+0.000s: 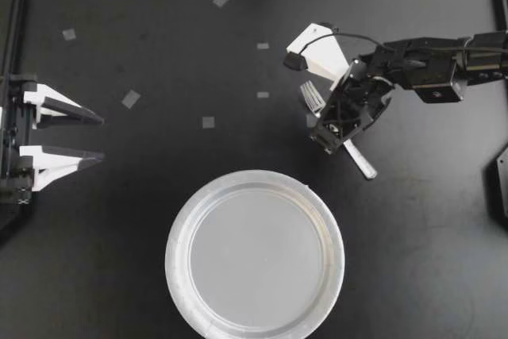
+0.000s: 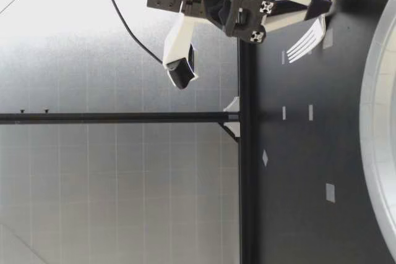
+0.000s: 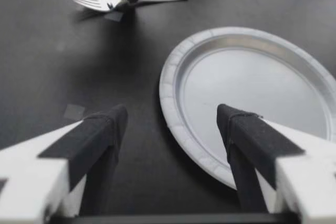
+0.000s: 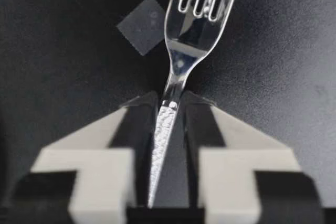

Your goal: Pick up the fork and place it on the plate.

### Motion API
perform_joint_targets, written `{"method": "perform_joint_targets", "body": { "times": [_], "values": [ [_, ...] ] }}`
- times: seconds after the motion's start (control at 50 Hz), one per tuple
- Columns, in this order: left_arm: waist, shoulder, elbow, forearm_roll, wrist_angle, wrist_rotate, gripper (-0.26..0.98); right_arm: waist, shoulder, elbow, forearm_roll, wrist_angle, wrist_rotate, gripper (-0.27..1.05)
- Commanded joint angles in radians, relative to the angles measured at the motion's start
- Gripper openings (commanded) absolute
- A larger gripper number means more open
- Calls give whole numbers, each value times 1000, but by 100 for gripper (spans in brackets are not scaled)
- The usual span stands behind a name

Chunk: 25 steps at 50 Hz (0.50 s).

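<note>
Right fingers (image 1: 327,134) closing around fork (image 1: 312,98), bare table (image 1: 413,260) before plate (image 1: 178,236) rim

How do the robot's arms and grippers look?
The right arm is black and boxy, with a thin black cable to a white bracket. The left gripper and right gripper have white wedge fingers with black pads.

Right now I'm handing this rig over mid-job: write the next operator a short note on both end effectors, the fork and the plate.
Right end effector: closing around the fork just below the neck, tines pointing out ahead.
Left end effector: open, empty, at the table's left side.
Plate: empty.
Done: gripper placed around the fork.
Left: grasp it, carry it over the plate and release.
</note>
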Motion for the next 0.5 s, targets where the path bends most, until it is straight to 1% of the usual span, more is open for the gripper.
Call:
{"method": "perform_joint_targets", "body": {
  "times": [0.0, 0.12, 0.2, 0.26, 0.32, 0.34, 0.4, 0.42, 0.48],
  "values": [
    [0, 3, -12, 2, -9, 3, 64, -6, -11, -11, -2, -5, 0, 24],
    [0, 2, -8, 2, -14, 3, 64, -6, -28, -21, 0, -5, -2, 24],
    [0, 2, -6, 2, -41, 6, 64, -6, -83, -57, -2, -8, -12, 21],
    [0, 2, 2, 3, -114, 6, 64, -6, -147, -92, -3, -23, -29, 18],
    [0, 3, 21, 5, -225, 6, 64, -3, -216, -123, -3, -75, -64, 14],
    [0, 6, 32, 3, -285, 6, 64, -2, -238, -130, -3, -97, -77, 13],
    [0, 15, 54, 5, -408, 6, 64, 8, -310, -152, -3, -199, -124, 10],
    [0, 23, 63, 5, -468, 6, 64, 11, -331, -156, -3, -238, -138, 9],
    [0, 43, 72, 5, -571, 8, 64, 28, -407, -160, -3, -387, -186, 9]
  ]
}}
